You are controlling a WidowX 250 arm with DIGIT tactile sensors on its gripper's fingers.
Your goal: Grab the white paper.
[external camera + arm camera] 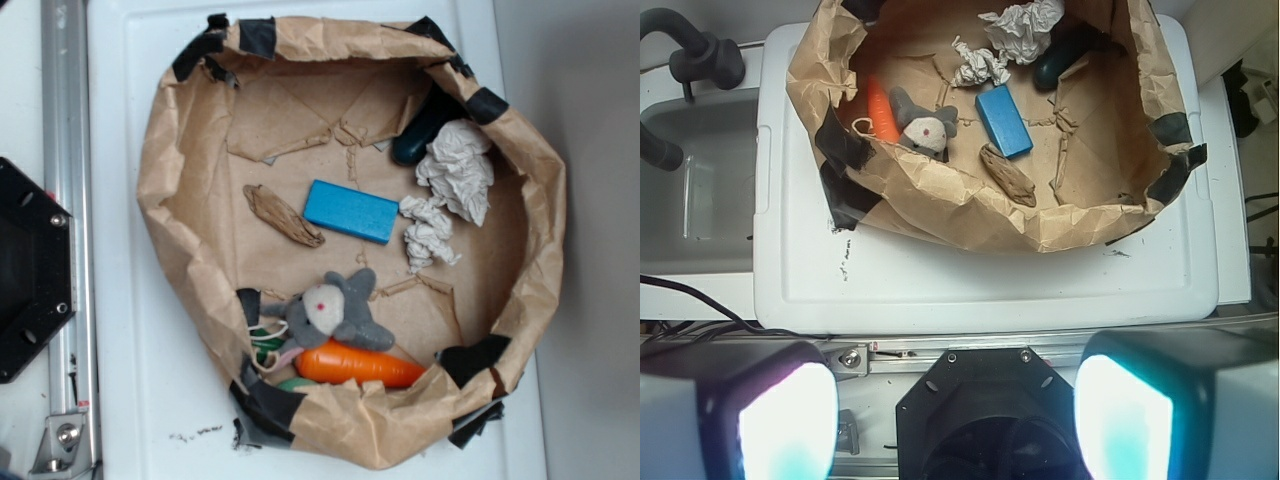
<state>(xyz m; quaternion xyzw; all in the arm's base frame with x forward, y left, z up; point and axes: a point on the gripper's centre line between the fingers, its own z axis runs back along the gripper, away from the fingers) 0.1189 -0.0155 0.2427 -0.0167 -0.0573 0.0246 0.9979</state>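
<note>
The white paper (428, 232) is a small, tight, knobbly wad lying inside the brown paper bag (175, 215), just right of the blue block (351, 211). The wrist view shows the same white paper (978, 64) near the top, beside the blue block (1003, 120). My gripper (955, 420) is open, its two pale pads wide apart with nothing between them. It hangs high over the black robot base (985, 420), well short of the bag. The exterior view does not show the gripper.
A larger, looser crumpled white paper (458, 168) lies next to the wad, by a dark object (420, 135). A brown crumpled piece (283, 215), a grey plush toy (335, 310) and an orange carrot (355, 365) also lie in the bag, which stands on a white surface (130, 380).
</note>
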